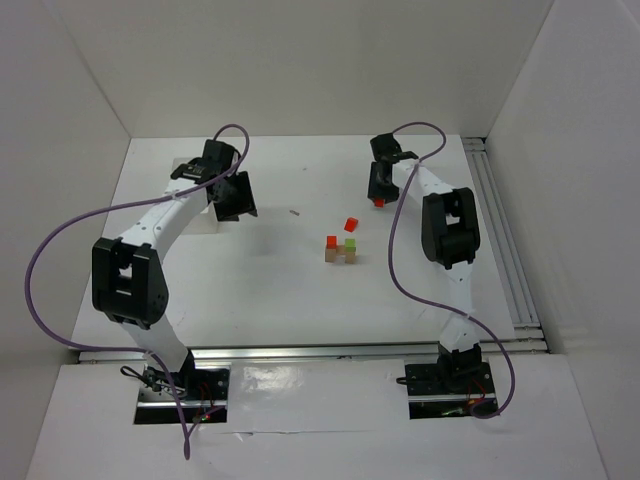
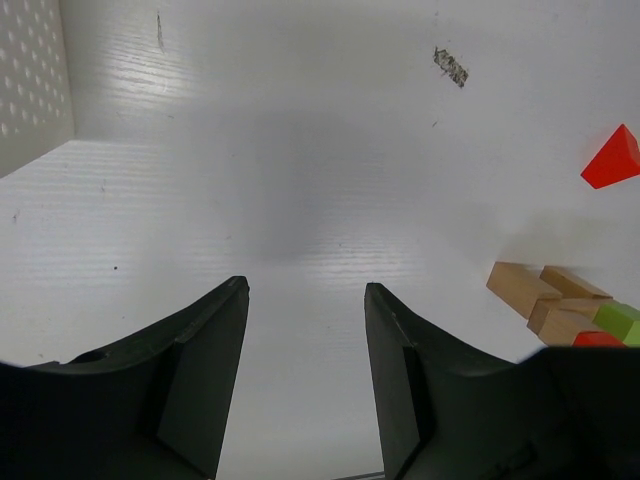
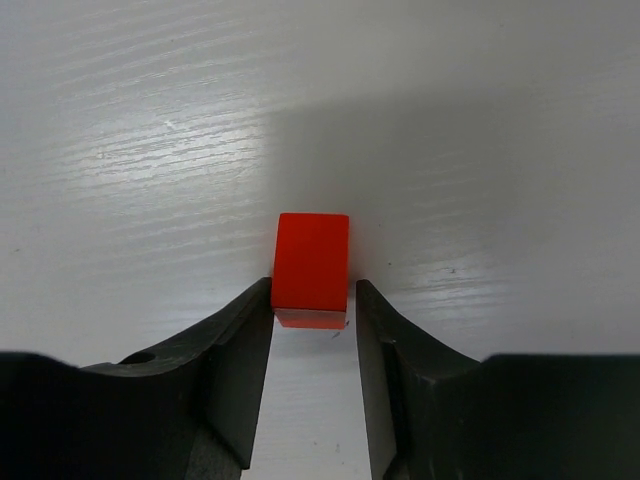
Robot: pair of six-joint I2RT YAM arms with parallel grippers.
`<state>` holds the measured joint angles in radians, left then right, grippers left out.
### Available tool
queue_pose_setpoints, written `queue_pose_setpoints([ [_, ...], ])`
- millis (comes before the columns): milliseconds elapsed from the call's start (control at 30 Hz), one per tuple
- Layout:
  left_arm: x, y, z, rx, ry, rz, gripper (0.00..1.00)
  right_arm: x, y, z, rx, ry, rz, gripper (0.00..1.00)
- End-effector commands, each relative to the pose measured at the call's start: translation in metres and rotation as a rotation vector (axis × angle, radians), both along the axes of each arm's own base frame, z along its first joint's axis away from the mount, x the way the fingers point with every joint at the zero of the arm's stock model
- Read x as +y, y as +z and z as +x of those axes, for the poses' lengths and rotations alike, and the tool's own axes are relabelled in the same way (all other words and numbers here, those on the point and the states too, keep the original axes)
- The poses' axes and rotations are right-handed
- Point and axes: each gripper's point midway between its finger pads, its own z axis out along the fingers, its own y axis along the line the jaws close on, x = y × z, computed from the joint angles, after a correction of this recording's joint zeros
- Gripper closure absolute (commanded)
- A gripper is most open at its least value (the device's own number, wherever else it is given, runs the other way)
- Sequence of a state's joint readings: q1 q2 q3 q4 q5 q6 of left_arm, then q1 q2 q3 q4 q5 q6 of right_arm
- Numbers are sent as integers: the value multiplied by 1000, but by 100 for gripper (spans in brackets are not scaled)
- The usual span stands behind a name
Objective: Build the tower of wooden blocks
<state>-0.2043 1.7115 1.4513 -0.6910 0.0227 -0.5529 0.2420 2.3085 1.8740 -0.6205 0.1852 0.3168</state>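
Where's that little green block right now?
In the top view, the green block sits near the middle of the table, clustered with tan blocks, a red block just left of it.

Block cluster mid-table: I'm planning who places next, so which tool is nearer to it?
Right. The right tool hangs just beyond and right of the block cluster, straddling a red block; the left tool is farther, off to its left.

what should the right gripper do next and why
Probably close the right gripper fully on the red block before any lift. Its fingers flank the block, but a sliver of gap seems to remain on one side. The block stack it likely belongs on stands apart.
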Motion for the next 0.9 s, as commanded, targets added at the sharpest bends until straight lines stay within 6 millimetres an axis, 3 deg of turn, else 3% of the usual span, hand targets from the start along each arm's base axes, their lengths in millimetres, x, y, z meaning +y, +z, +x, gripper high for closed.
queue_pose_setpoints([
  [0,2,11,11,-32,14,1,38,9,10,20,-67,23,29,55],
  [67,2,14,13,-41,14,-1,38,9,11,20,-75,23,31,64],
  [133,-2,11,13,-30,13,-4,38,6,12,16,-71,18,22,82],
  [167,-3,14,15,-39,13,-6,38,7,24,18,-93,18,27,86],
  [367,-7,15,16,-38,3,-5,39,0,77,10,-167,-12,3,88],
  [400,-7,15,16,-38,3,-5,39,4,99,7,-205,-3,14,88],
  [433,-7,15,16,-39,-4,-1,39,5,100,-5,-187,2,1,88],
  [467,-5,14,14,-30,0,9,39,4,121,-10,-223,-7,16,88],
  [667,-1,23,14,-45,3,28,39,33,141,-79,-187,8,71,87],
  [700,1,23,14,-47,8,36,39,36,155,-88,-216,9,92,87],
  [733,5,26,15,-56,18,34,39,46,147,-105,-182,30,100,87],
  [800,5,27,12,-56,18,34,39,59,155,-123,-181,34,148,87],
  [867,6,24,10,-47,18,36,39,75,145,-147,-130,68,158,86],
])
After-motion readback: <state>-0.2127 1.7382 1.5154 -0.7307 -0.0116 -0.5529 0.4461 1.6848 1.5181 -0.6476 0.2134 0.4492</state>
